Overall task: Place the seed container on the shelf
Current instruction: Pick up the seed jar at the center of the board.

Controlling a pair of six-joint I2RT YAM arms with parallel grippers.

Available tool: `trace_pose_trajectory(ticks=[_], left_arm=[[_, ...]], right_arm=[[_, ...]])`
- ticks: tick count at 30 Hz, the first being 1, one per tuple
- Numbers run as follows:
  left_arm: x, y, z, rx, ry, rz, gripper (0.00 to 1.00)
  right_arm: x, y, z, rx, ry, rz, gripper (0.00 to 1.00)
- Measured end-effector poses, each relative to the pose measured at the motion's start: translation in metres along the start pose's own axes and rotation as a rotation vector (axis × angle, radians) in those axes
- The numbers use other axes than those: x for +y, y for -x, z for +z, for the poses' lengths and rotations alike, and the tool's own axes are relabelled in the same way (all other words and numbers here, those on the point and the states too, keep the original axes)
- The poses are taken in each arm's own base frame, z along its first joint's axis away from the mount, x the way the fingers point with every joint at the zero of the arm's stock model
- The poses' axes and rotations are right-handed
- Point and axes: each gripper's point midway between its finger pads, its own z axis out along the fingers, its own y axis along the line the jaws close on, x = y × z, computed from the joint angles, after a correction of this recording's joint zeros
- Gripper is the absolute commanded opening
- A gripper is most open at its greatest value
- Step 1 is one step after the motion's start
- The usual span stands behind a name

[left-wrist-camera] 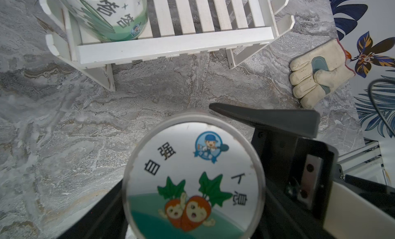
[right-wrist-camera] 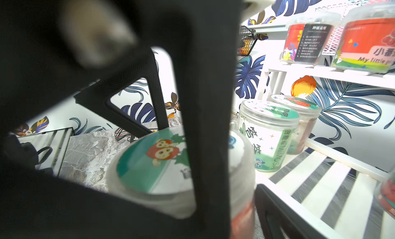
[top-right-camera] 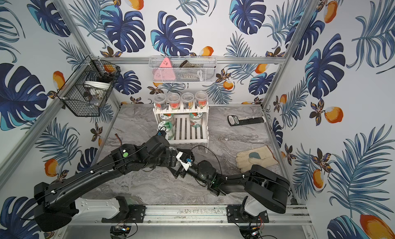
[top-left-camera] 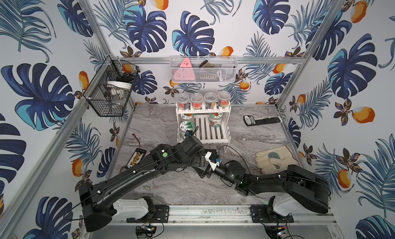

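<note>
The seed container (left-wrist-camera: 193,176) is a clear jar with a carrot picture on its lid. It hangs well above the marble floor just in front of the shelf (left-wrist-camera: 171,47). My left gripper (left-wrist-camera: 192,208) is shut on it, one dark finger on each side of the jar. My right gripper (right-wrist-camera: 192,208) is open around the same seed container (right-wrist-camera: 154,163), and a right fingertip (left-wrist-camera: 265,118) stands close beside the rim. In both top views the arms meet before the shelf (top-left-camera: 213,139) (top-right-camera: 188,139) and hide the jar.
The shelf's upper tier carries several cups (top-left-camera: 203,100), and jars (top-left-camera: 187,125) stand on its lower tier, mostly at the left. A work glove (top-left-camera: 274,159) and a black remote (top-left-camera: 261,120) lie to the right. A black wire basket (top-left-camera: 111,88) and a white mesh basket (top-left-camera: 203,70) hang on the walls.
</note>
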Motion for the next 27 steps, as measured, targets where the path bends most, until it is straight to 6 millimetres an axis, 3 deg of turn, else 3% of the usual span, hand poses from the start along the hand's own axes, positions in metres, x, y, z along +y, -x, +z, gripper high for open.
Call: trace_pose_trajectory(ticks=[6, 14, 18, 23, 27], left_arm=[[0.001, 0.001, -0.003, -0.008, -0.003, -0.003, 0.72], [0.003, 0.001, -0.006, -0.008, 0.0, 0.001, 0.73], [0.002, 0.002, -0.005, -0.013, -0.003, 0.004, 0.78], [-0.006, 0.004, -0.003, -0.015, -0.03, 0.015, 0.95], [-0.017, 0.002, 0.002, 0.008, -0.076, 0.052, 0.99]], right_arm=[[0.001, -0.001, 0.005, -0.002, 0.02, 0.01, 1.0], [0.001, 0.0, 0.008, -0.011, 0.035, 0.014, 0.93], [0.0, 0.001, 0.007, -0.015, 0.039, 0.017, 0.88], [-0.005, 0.001, 0.0, -0.024, 0.015, 0.025, 0.84], [-0.016, -0.004, -0.007, -0.015, -0.039, 0.052, 0.83]])
